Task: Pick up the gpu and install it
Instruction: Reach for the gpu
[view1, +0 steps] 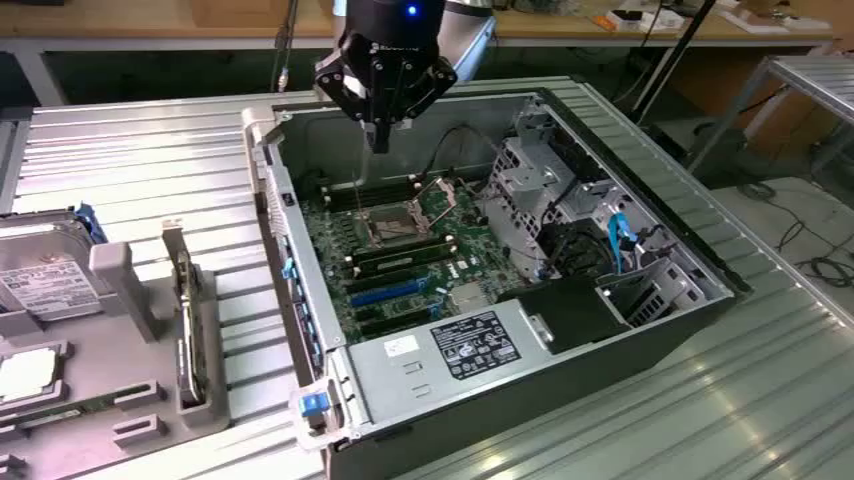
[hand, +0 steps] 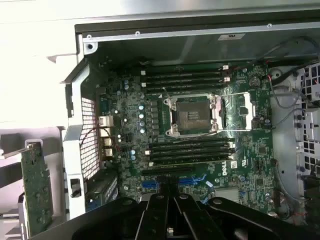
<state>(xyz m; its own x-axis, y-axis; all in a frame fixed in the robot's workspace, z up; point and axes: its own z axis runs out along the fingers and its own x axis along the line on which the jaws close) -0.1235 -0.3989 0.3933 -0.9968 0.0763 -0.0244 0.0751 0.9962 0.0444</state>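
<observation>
While the gripper (view1: 380, 143) hangs above the open computer case (view1: 276, 210) in the exterior view, its fingers are clenched together on nothing, pointing down toward the motherboard (view1: 400, 250). The gpu (view1: 188, 322) stands on its long edge in a grey holder (view1: 134, 405) outside the case, toward the exterior view's left and well apart from the gripper. From here it reads as a thin, dark upright slab seen nearly edge-on. The pickup looks not yet begun. To do it well, I judge the fingers must part before they reach the card, come down square over its top edge, and close on the board's rigid rim rather than on cooler parts, lifting straight up so it clears the holder's slot. In the wrist view the gripper (hand: 167, 192) shows the same closed, empty fingers over the motherboard (hand: 200, 150), and the gpu (hand: 36, 190) sits beside the case wall, a green circuit face dotted with small components.
</observation>
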